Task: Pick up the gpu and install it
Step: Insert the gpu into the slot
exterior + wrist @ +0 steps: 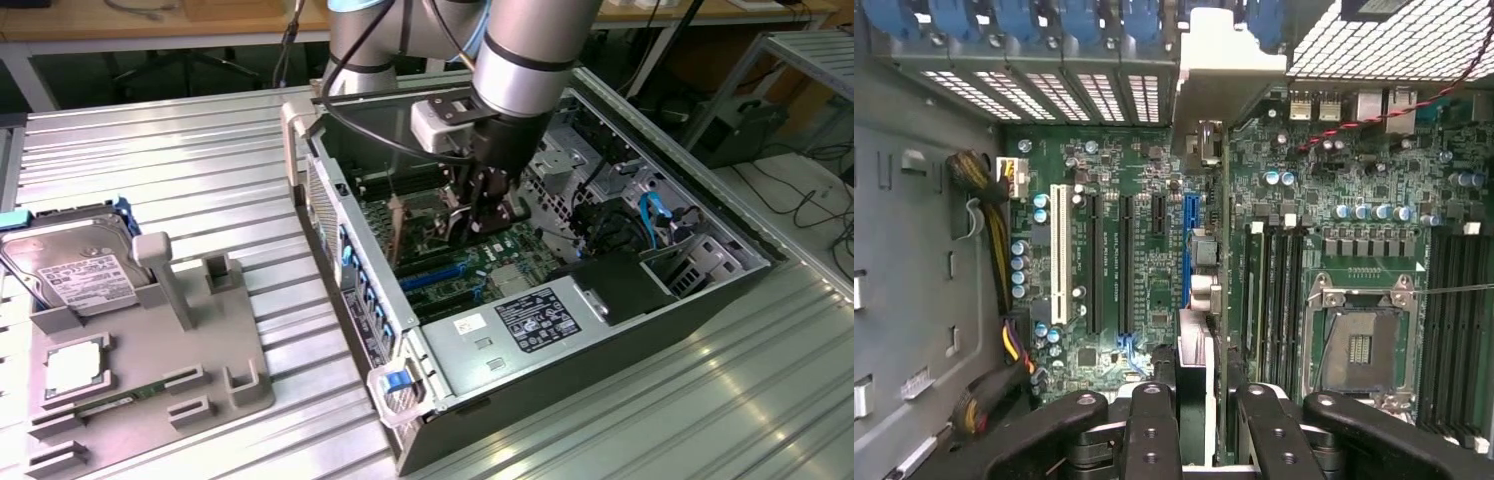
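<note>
While my arm reached down into the open computer case [400, 390], a grey holder tray [147, 380] sat at the exterior view's left on the ribbed metal table [200, 170]. A silver hard drive [74, 265] with a white label stood propped in it, a square chip [74, 365] lay below that, and a thin green memory stick [114, 403] lay near the tray's front. To the right of the tray, inside the case, my claw [474, 215] was partly closed, its fingers [1154, 430] clamped on the upper edge of the graphics card [1216, 300]. I held the card on edge over the motherboard [1114, 230], beside the blue slot [1189, 240], with its silver bracket [1224, 70] up against the case's rear openings. Farther right lay the bare processor socket [1359, 345] and the power supply [534, 320] with its label.
</note>
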